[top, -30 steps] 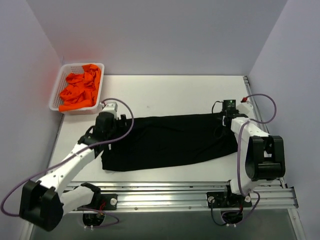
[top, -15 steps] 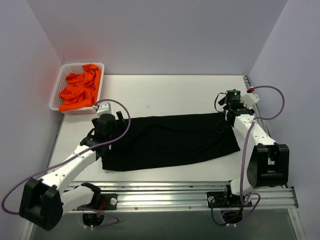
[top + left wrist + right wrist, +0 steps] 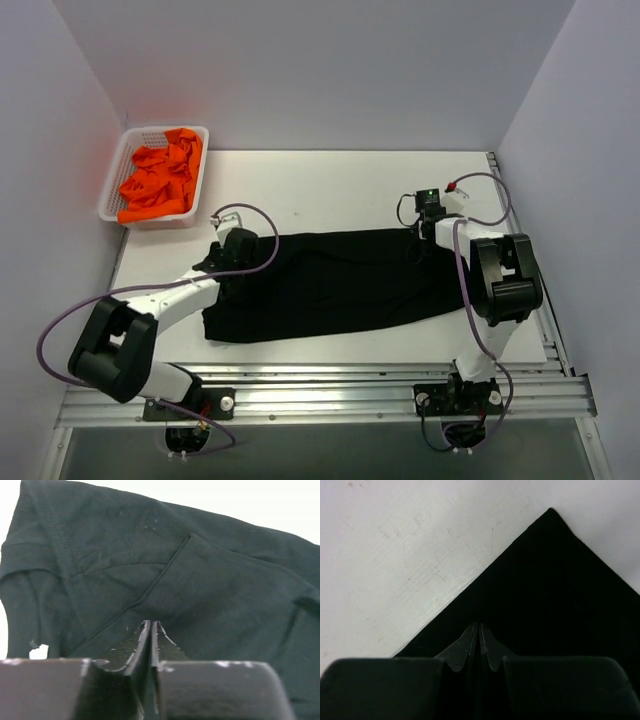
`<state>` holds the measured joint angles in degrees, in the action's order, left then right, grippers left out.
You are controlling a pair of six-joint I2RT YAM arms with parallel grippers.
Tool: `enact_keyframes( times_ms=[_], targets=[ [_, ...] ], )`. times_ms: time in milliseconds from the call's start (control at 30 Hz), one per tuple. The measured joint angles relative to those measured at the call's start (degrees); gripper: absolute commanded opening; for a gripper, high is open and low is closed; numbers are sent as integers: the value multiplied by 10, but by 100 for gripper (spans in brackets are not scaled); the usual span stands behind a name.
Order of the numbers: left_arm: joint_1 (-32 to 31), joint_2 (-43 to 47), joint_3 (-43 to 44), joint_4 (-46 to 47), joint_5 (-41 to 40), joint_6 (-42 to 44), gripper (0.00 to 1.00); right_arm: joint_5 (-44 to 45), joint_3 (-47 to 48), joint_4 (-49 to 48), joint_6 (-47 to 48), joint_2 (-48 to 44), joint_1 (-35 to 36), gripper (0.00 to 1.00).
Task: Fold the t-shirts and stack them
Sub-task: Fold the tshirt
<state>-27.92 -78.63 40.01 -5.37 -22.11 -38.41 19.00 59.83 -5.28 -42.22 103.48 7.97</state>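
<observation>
The black t-shirt [image 3: 340, 285] lies as a long flat band across the table's middle. My left gripper [image 3: 238, 258] is at its far left end by the sleeve, jaws shut with dark cloth [image 3: 200, 580] pinched at the fingertips [image 3: 145, 635]. Low over the shirt's far right edge, my right gripper [image 3: 420, 240] is also shut, its tips on the black cloth [image 3: 560, 590] just inside a straight edge, with a corner ahead of them. Orange t-shirts [image 3: 160, 175] are heaped in the basket.
The white mesh basket [image 3: 115, 170] stands at the far left corner against the wall. White table [image 3: 330, 190] shows beyond the shirt and in front of it. A metal rail [image 3: 330, 395] runs along the near edge. Grey walls close the left, back and right.
Both grippers have gone from open to shut. The left one moved right onto the shirt's far left end. The right one moved left along the far edge.
</observation>
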Motion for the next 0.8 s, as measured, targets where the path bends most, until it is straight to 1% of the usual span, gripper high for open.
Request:
enact_keyframes(
  times_ms=[67,200,367,500,567,633,700,800],
  targets=[
    [-1,-43,20,-1,1,-4,6,-5,4,-7,1,23,0,0],
    [-1,-154,91,-7,20,-4,3,-15,-10,-32,-7,33,0,0],
    [0,-289,241,-29,39,8,2,-16,-53,-75,-29,12,5,0],
    [9,-382,373,-58,57,30,2,-12,-111,-78,-45,-35,30,0],
    [16,-420,433,-76,75,40,2,-7,-146,-76,-57,-61,55,0],
    [24,-445,477,-96,93,51,2,-2,-175,-76,-69,-91,99,0],
    [34,-477,538,-139,111,64,2,12,-207,-78,-91,-117,156,0],
    [45,-537,655,-207,127,80,2,33,-234,-94,-134,-131,248,0]
  ],
)
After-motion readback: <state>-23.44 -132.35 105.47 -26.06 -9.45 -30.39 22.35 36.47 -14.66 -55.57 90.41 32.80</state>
